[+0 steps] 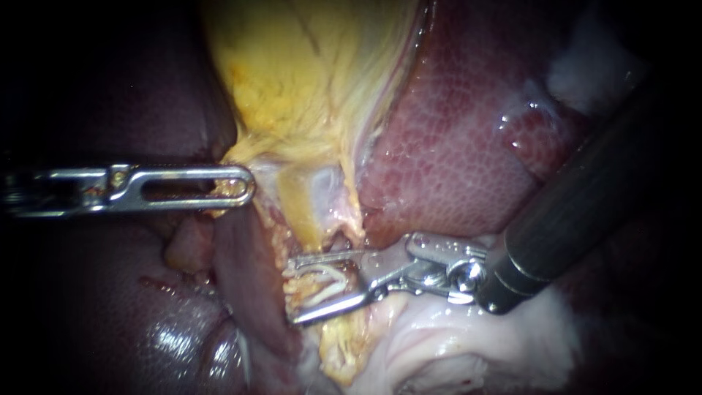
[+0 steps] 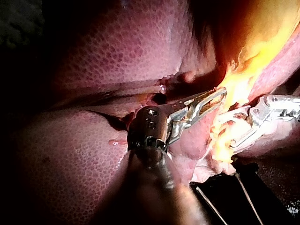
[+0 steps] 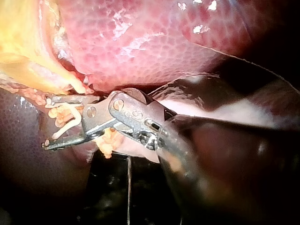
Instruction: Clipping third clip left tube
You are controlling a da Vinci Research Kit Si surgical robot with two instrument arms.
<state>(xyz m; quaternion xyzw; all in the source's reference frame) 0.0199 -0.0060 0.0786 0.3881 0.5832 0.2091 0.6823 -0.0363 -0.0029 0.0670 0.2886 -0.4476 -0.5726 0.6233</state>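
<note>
My right instrument (image 1: 292, 291) comes in from the right on a dark shaft. Its two thin jaws stand open and hold an open white clip around yellow fatty strands below the gallbladder (image 1: 307, 73). The right wrist view shows the same: the right instrument (image 3: 47, 123) has a gap between its jaws, with the open white clip held in it. My left instrument (image 1: 245, 186) reaches in from the left, its slotted jaws shut on the yellow edge of the gallbladder and holding it sideways. In the left wrist view the left instrument (image 2: 218, 97) grips that yellow tissue.
Red-brown liver (image 1: 453, 146) fills the upper right, and darker liver lobes (image 1: 161, 322) lie at the lower left. Pale whitish tissue (image 1: 453, 344) lies under the right instrument's shaft. A dark base shows beneath the tissue in the wrist views.
</note>
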